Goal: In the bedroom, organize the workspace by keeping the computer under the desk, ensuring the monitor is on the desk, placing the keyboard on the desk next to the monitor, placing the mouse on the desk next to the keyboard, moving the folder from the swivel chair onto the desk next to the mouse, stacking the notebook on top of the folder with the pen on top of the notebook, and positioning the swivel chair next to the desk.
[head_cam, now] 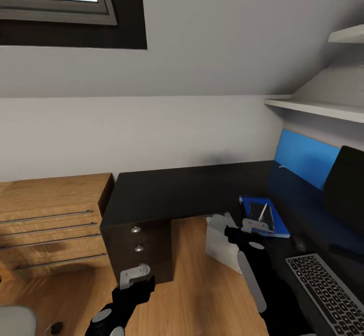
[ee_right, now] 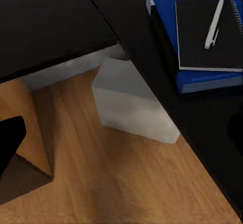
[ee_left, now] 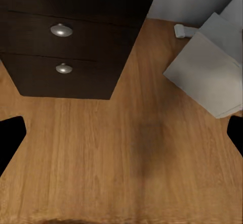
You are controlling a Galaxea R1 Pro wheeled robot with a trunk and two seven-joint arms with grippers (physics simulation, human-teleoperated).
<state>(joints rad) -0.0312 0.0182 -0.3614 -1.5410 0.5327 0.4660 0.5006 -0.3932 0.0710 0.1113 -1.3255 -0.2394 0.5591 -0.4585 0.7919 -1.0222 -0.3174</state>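
the black l-shaped desk (head_cam: pixel 192 189) is carrying a blue folder (head_cam: pixel 250 203) lying flat near its inner corner, with the dark notebook (ee_right: pixel 205 32) stacked on it and the whitish pen (ee_right: pixel 214 21) resting on the notebook. a keyboard (head_cam: pixel 323 288) is lying on the near right stretch, and the monitor (head_cam: pixel 346 187) is standing at the far right. the wooden floor (ee_left: pixel 101 153) is bearing the light grey computer (ee_right: pixel 131 105), sitting partly under the desk's edge, and a dark drawer pedestal (ee_left: pixel 66 47).
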